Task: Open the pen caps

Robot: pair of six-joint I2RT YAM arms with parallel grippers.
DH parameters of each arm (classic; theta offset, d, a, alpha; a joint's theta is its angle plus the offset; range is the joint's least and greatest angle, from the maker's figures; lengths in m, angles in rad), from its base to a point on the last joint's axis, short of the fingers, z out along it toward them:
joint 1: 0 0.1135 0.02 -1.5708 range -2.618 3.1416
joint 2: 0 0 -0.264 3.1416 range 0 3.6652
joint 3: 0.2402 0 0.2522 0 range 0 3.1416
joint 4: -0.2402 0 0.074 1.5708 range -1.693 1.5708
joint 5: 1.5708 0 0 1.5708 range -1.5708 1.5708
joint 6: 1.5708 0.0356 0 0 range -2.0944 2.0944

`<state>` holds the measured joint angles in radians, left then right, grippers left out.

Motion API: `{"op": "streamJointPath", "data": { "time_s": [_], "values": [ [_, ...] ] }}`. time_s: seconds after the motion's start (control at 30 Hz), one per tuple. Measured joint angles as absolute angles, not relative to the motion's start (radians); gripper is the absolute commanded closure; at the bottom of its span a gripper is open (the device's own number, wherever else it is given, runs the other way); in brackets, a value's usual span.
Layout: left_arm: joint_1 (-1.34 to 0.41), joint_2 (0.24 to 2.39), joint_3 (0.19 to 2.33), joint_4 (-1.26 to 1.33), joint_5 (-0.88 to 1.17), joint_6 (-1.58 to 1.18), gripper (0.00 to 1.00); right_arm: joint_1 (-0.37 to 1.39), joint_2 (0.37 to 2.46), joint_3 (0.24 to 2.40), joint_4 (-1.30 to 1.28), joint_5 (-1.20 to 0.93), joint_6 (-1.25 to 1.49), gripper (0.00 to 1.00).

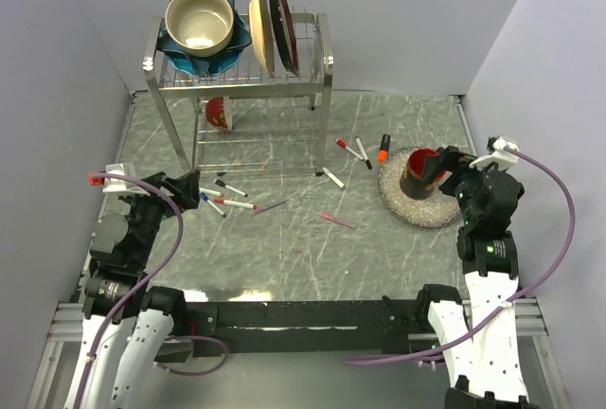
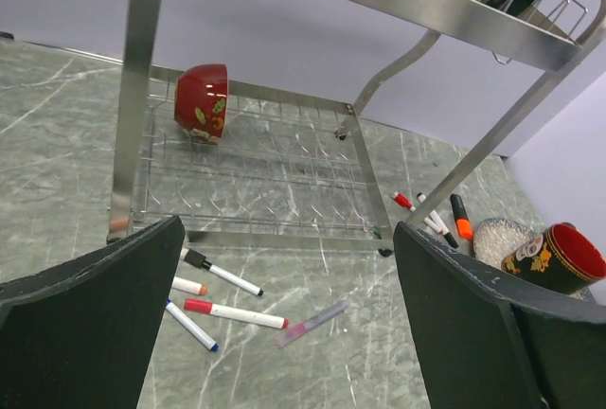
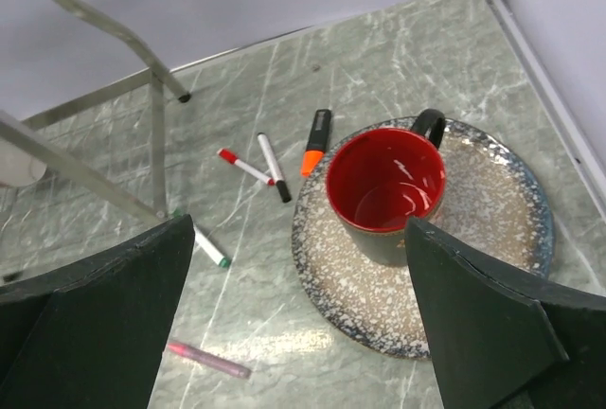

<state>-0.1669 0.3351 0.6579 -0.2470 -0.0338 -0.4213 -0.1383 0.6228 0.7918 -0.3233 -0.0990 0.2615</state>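
Marbled grey-green table (image 1: 303, 267), closed in by pale walls (image 1: 407, 21), carries all 10 pens, and none of them is touched by either arm. 5 pens (image 2: 237, 314) lie in a loose cluster just ahead of the left gripper (image 2: 287, 239), by the front leg of the rack (image 1: 241, 82). Their caps (image 2: 198, 306) sit on the barrels: black, orange, red and blue ones show, and the 5th pen is a translucent purple. This gripper hangs above the table with its jaws spread wide, holding nothing.

4 more pens (image 3: 275, 168) lie near the right gripper (image 3: 301, 222), just off the plate (image 3: 492, 239); their ends are red, black, orange and green. 1 pink pen (image 1: 338, 221) lies alone mid-table. The right gripper's jaws gape wide and empty over the red-lined mug (image 3: 386, 191) standing on the plate.

A red bowl (image 2: 202, 103) rests on the rack's lower shelf.
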Motion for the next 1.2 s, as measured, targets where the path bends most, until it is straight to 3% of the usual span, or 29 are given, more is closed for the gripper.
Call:
{"op": "streamJointPath", "data": {
  "time_s": [0.07,0.2,0.43,0.6,0.73,0.8,1.03,1.2],
  "values": [
    [-0.167,0.339,0.658,-0.246,-0.021,-0.419,0.01,-0.138,0.632,0.811,-0.334,-0.147,0.234,0.00],
    [-0.167,0.345,0.658,-0.244,0.016,-0.409,0.00,-0.127,0.664,0.871,-0.369,-0.451,0.044,0.00],
    [-0.167,0.347,0.658,-0.232,0.067,-0.403,0.01,0.234,0.786,0.923,-0.492,-0.626,-0.299,0.00],
    [-0.167,0.375,0.658,-0.221,0.097,-0.398,0.01,0.392,0.937,0.919,-0.554,-0.630,-0.445,0.00],
    [-0.167,0.395,0.658,-0.221,0.112,-0.390,0.00,0.526,1.046,0.891,-0.526,-0.514,-0.470,0.00],
    [-0.167,0.396,0.658,-0.221,0.114,-0.386,0.01,0.585,1.105,0.872,-0.496,-0.441,-0.469,0.03],
    [-0.167,0.398,0.658,-0.221,0.121,-0.382,0.01,0.670,1.395,0.865,-0.416,-0.208,-0.463,0.34],
    [-0.167,0.405,0.658,-0.221,0.135,-0.380,0.01,0.670,1.524,0.866,-0.402,-0.097,-0.462,0.43]
  ]
}}
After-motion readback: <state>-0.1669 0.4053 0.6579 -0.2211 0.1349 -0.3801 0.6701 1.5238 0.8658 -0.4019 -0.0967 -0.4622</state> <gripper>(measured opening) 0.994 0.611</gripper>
